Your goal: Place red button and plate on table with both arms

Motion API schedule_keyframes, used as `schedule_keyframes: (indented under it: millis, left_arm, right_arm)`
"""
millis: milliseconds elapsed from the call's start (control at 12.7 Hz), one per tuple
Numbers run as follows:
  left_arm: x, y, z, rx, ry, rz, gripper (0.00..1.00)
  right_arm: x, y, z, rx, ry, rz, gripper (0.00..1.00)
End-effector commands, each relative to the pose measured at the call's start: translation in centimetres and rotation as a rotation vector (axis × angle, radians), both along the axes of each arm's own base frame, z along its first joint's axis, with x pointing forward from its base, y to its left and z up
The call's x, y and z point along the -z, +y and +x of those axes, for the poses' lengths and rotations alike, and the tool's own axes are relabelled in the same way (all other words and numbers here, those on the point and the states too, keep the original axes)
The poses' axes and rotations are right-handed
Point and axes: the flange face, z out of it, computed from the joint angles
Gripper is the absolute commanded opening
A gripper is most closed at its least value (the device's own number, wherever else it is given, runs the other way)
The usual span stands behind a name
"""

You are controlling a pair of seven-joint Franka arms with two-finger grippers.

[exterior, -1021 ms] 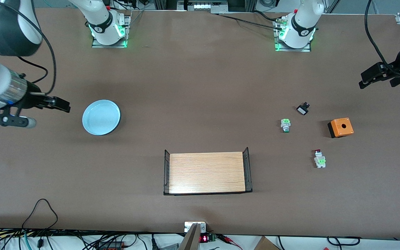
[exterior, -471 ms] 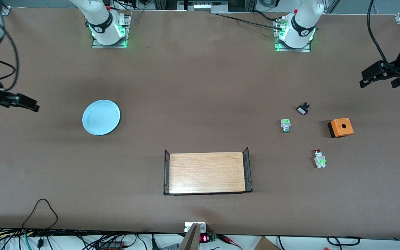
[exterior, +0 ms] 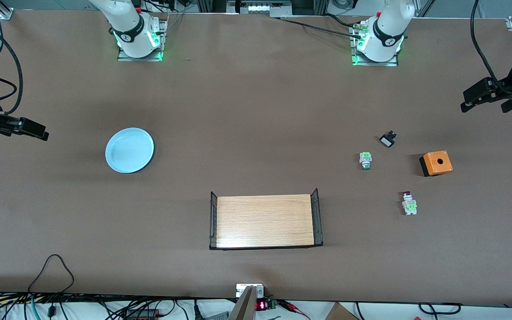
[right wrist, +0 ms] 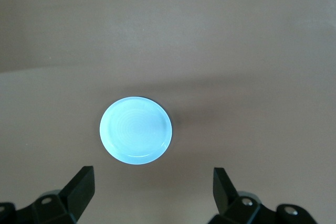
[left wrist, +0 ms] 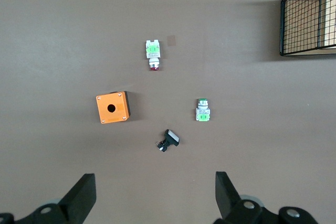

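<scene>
The pale blue plate (exterior: 130,150) lies on the brown table (exterior: 256,111) toward the right arm's end; it also shows in the right wrist view (right wrist: 136,130). The red button (exterior: 408,203) lies on the table toward the left arm's end, nearer the front camera than the orange box; it also shows in the left wrist view (left wrist: 153,54). My right gripper (exterior: 34,130) is open and empty, up in the air at the table's edge, apart from the plate. My left gripper (exterior: 476,98) is open and empty, raised at the table's other end, apart from the button.
A green-capped button (exterior: 365,160), a small black part (exterior: 388,139) and an orange box with a hole (exterior: 436,163) lie near the red button. A wooden tray with black wire ends (exterior: 265,220) stands mid-table near the front camera. Cables run along the front edge.
My right arm has drawn back from the plate toward the table's end and then nearly stopped. My left gripper has barely shifted. The plate and buttons have not moved.
</scene>
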Motion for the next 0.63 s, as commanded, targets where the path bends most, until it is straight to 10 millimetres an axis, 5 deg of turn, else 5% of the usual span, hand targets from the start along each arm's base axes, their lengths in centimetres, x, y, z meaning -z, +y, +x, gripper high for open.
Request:
schedule_keyframes:
  millis: [0,550]
  left_arm:
    - [-0.59,0.38,0.02,0.018,0.003,0.019,1.0]
    - [-0.33,0.74,0.11,0.018,0.005,0.02,1.0]
  right_arm:
    - [-0.73,-0.01,-1.57,-0.048,-0.01,0.001,1.0]
    - [-1.29,-0.4,-1.68,-0.074,0.009,0.0,1.0]
